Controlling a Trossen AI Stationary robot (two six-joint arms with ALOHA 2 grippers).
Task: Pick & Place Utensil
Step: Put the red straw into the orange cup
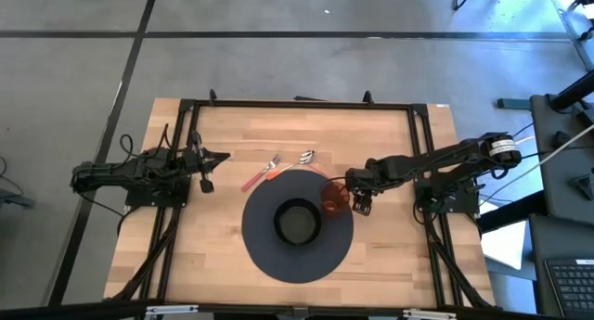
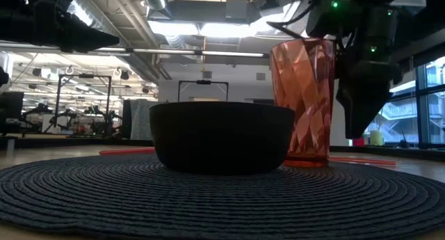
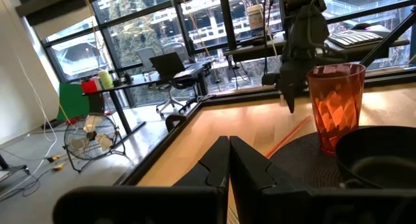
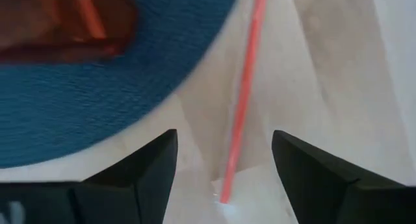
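Two dark arms reach in over the pale wooden tabletop (image 1: 390,255), one from each short edge. The right wrist view shows the thin red straw-like stick (image 4: 242,100) lying on bare wood between the spread-apart fingers of the right gripper (image 4: 224,159), just off the rim of the round dark woven placemat (image 4: 78,113); the overhead view hides that stick under the arm. From above, the right gripper (image 1: 360,201) hangs at the mat's right rim, close beside the faceted orange plastic tumbler (image 1: 332,196), while the left gripper (image 1: 206,162) waits near the left edge, its fingers pressed together in its own wrist view. The overhead view alone shows the red-handled fork (image 1: 261,172) and the metal spoon (image 1: 299,160) lying on wood just beyond the mat's far rim, well inside the far edge. The black round bowl (image 1: 298,221) sits at the mat's centre, and the table-level view shows the tumbler (image 2: 302,101) standing upright behind it. Bare wood lies open toward the near edge and both near corners. Beyond the table are grey floor, desks, office chairs, a floor fan (image 3: 91,134) and large windows.
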